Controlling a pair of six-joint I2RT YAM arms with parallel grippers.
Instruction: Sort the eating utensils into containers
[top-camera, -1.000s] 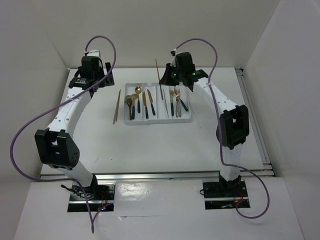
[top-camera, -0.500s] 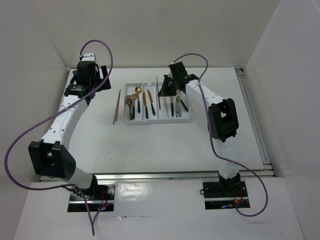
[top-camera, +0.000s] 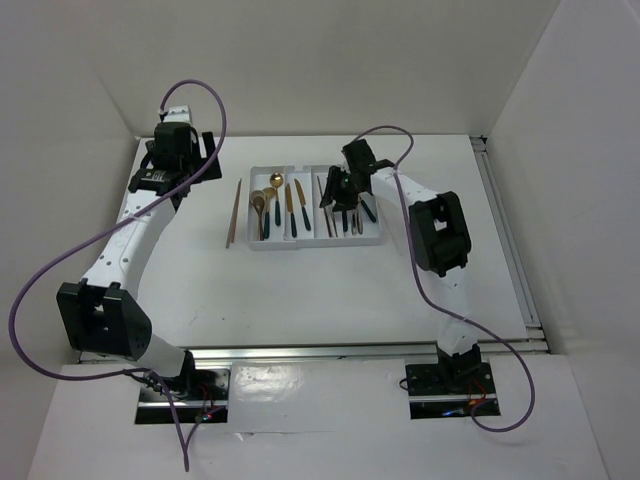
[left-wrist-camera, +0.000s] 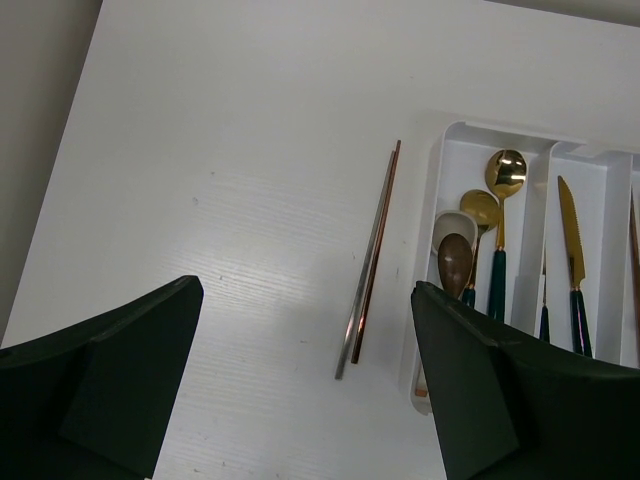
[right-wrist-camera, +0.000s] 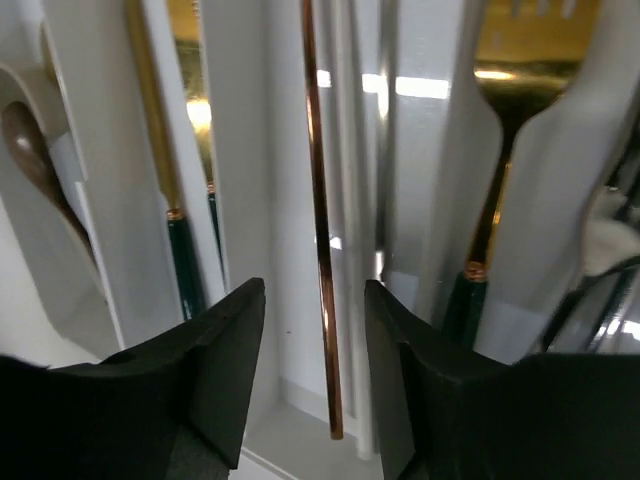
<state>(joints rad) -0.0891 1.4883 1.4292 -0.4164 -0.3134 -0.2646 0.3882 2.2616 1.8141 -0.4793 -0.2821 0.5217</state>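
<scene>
The white tray (top-camera: 316, 243) holds gold utensils with dark handles: spoons (top-camera: 264, 205) in the leftmost compartment, knives (top-camera: 295, 205) beside them, forks (top-camera: 352, 215) at the right. My right gripper (top-camera: 333, 195) hangs low over the third compartment. In its wrist view the right gripper (right-wrist-camera: 315, 350) is open, and a copper chopstick (right-wrist-camera: 322, 250) lies free between the jaws on the compartment floor. A pair of chopsticks (top-camera: 234, 212) lies on the table left of the tray. My left gripper (left-wrist-camera: 305, 300) is open and empty, high above that pair of chopsticks (left-wrist-camera: 372, 260).
White enclosure walls stand at the back and both sides of the table. In the right wrist view a knife handle (right-wrist-camera: 185, 260) lies one compartment left of the jaws and a fork (right-wrist-camera: 495, 160) one compartment right, with the tray's divider wall (right-wrist-camera: 240, 150) close to the left finger.
My right arm has come down and toward the tray with the chopstick, then its jaws opened and let it go in the third compartment. The left arm shifted slightly, then held still.
</scene>
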